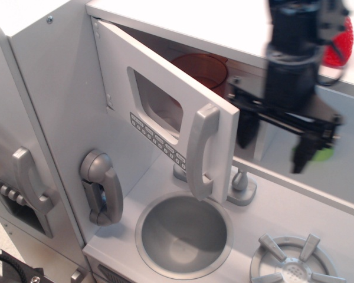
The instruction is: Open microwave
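The microwave (159,100) is a silver-grey compartment in the toy kitchen. Its door stands partly swung open toward me, with a rounded window, a row of small buttons (156,140) and a tall vertical grey handle (200,152) at its free edge. An orange cup (202,69) shows inside the cavity. My black gripper (274,144) hangs to the right of the door's free edge, in front of the opening. Its two fingers are spread wide apart and hold nothing. It is blurred and does not touch the door.
A grey wall telephone (103,187) hangs lower left. A round sink (184,233) with a tap base (242,187) lies below the door. A burner (294,264) is lower right. A strawberry (339,42) sits on top, a green object (324,154) behind my gripper.
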Action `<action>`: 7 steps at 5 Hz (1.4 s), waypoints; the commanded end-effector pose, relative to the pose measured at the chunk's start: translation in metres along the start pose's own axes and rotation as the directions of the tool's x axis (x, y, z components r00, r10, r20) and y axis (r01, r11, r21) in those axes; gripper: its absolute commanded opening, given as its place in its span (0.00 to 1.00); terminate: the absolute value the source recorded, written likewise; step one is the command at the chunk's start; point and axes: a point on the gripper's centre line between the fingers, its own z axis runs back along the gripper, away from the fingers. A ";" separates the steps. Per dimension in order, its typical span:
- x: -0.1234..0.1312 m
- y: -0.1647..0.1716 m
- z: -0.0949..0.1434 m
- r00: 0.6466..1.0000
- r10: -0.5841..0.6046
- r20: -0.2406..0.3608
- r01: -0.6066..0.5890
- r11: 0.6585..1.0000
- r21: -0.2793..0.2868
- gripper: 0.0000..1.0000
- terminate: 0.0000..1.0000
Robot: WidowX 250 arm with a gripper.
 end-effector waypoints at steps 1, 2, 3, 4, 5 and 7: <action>-0.025 0.044 0.036 0.995 -0.078 0.056 0.080 0.997 -0.022 1.00 0.00; -0.050 0.061 0.042 0.996 -0.072 0.043 0.074 0.997 -0.038 1.00 0.00; -0.082 0.084 0.046 0.998 -0.051 0.028 0.052 0.998 -0.043 1.00 0.00; -0.111 0.108 0.046 1.000 -0.020 0.000 0.020 1.000 -0.020 1.00 0.00; -0.125 0.118 0.047 1.000 -0.004 0.005 0.004 1.000 0.014 1.00 0.00; -0.101 0.091 0.077 0.996 0.085 0.039 -0.085 0.996 -0.001 1.00 0.00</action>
